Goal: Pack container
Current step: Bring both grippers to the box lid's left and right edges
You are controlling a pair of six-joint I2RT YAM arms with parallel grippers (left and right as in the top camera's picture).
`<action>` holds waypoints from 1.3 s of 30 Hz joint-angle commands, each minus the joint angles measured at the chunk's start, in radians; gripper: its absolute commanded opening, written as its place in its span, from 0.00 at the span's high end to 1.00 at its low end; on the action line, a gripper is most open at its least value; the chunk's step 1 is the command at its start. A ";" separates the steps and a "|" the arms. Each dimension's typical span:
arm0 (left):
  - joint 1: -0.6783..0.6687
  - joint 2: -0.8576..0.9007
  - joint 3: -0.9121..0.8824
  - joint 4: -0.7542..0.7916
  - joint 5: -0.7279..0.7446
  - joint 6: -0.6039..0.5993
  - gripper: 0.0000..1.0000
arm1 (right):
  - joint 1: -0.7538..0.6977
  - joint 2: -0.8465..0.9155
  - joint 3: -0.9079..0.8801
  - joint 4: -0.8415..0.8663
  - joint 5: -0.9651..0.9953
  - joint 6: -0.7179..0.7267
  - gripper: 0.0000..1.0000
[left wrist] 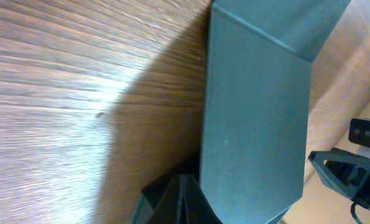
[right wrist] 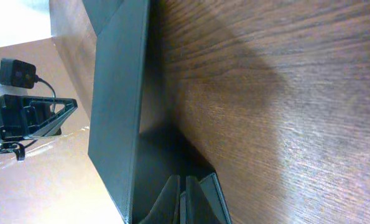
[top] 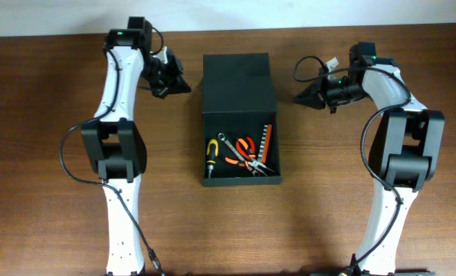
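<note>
The container (top: 237, 86), a dark matte box, sits in the middle of the wooden counter (top: 51, 92) with its flap lid open toward the far side. Inside it lie a yellow-and-black screwdriver (top: 211, 156), a wrench (top: 231, 146), orange-handled pliers (top: 247, 158) and an orange rack of bits (top: 267, 142). The left end effector (top: 178, 84) hovers just beside the lid's left edge with its fingers pressed together and empty, while the right end effector (top: 300, 96) sits near the lid's right edge, likewise closed on nothing.
</note>
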 commanded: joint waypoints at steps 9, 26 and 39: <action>0.007 0.022 -0.188 0.137 0.198 0.035 0.98 | 0.002 0.003 -0.004 0.008 -0.024 0.008 0.96; 0.006 0.022 -0.224 0.131 0.211 0.039 0.98 | 0.047 0.003 -0.004 0.009 0.002 0.051 0.96; 0.006 0.022 -0.271 0.113 0.222 0.024 0.98 | 0.066 0.016 -0.004 0.035 0.003 0.117 0.96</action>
